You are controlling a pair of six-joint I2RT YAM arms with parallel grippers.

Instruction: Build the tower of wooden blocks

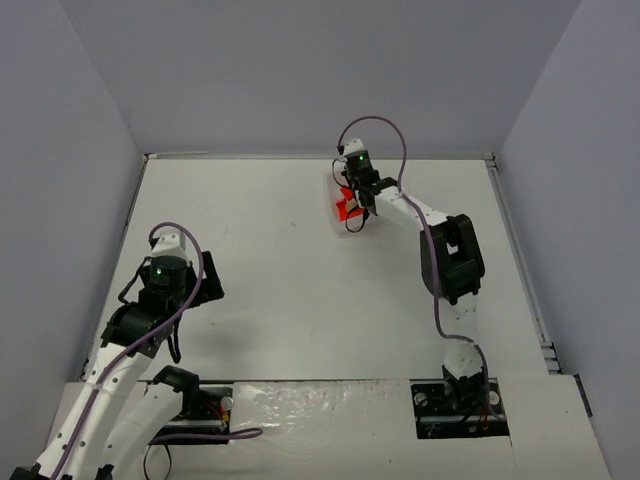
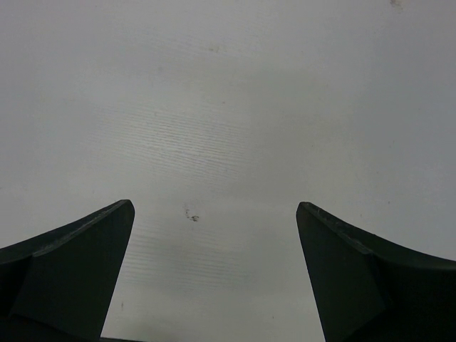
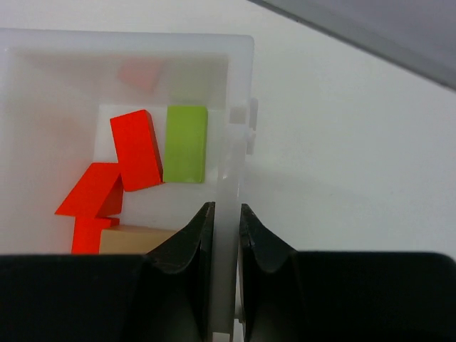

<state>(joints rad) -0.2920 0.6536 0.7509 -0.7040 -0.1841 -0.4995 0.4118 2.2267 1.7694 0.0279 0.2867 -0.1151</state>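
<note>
Found the right gripper pinched narrow onto the side wall of the tray, bottom middle of the right wrist view, one finger inside and one outside. Spotted no tower yet, just loose blocks lying in the tray, left half of that frame: a few red, a green block right beside a red, a tan block at the bottom. Caught the left gripper spread wide over bare table, holding nothing. Saw that arm parked lower left in the top view.
</note>
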